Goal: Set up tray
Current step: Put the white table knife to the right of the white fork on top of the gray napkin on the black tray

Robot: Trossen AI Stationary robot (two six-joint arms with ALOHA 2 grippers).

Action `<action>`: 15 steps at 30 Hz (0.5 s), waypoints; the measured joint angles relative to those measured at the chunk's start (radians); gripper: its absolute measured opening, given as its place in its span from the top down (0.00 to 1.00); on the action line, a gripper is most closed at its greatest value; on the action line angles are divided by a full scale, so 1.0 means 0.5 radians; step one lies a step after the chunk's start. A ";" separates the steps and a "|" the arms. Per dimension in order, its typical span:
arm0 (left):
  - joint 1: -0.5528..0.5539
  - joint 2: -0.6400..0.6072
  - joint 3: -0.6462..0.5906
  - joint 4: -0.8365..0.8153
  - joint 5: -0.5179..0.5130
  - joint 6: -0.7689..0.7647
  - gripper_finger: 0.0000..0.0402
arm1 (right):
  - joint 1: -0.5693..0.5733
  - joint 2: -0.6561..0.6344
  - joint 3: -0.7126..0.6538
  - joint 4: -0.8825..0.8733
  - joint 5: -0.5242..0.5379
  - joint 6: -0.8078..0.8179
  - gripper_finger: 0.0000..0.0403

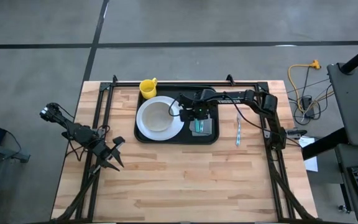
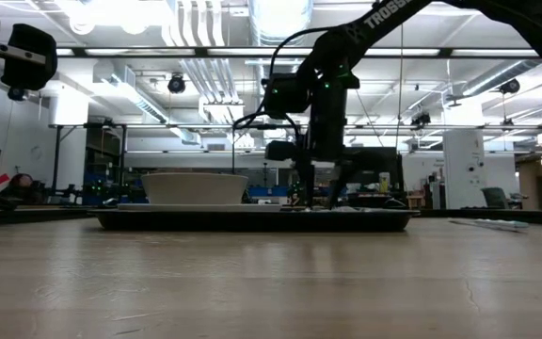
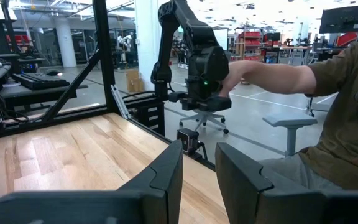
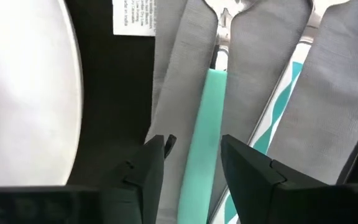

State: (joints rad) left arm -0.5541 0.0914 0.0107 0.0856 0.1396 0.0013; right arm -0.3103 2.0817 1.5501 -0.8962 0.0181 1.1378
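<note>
Table: my wooden top [image 1: 191,180], bare boards near and left.
Tray: the tray [image 1: 145,138] sits far centre, plate [image 1: 159,117] inside.
Right claw: my right gripper [image 1: 199,116] open over teal-handled cutlery [image 4: 199,137].
Left claw: my left gripper [image 1: 112,155] parked left edge, narrowly parted, empty.
Room: a person's arm [image 3: 272,74] beyond.

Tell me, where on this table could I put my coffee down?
The wood in front of the tray, between the left gripper and the right frame, is bare. It's crowded up back: plate, yellow cup, grey napkin and the right gripper fill the tray; a utensil lies right of it.
</note>
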 joint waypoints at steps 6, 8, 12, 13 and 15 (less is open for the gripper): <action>0.000 0.000 0.000 0.000 0.000 0.000 0.81 | 0.000 -0.044 0.000 -0.210 -0.007 -0.031 0.69; 0.000 -0.001 0.000 0.000 0.000 0.000 0.81 | 0.002 -0.074 0.000 -0.293 -0.020 -0.039 0.70; 0.000 0.000 0.000 0.000 0.000 0.000 0.81 | 0.005 -0.132 0.000 -0.339 -0.110 -0.036 0.72; 0.000 0.000 0.000 0.000 0.000 0.000 0.81 | 0.008 -0.139 0.000 -0.340 -0.143 -0.047 0.72; 0.000 0.000 0.000 0.000 0.000 0.000 0.81 | 0.021 -0.158 0.000 -0.345 -0.188 -0.059 0.73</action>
State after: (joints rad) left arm -0.5541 0.0914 0.0107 0.0856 0.1394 0.0013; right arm -0.2996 2.0025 1.5501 -1.0685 -0.0758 1.1083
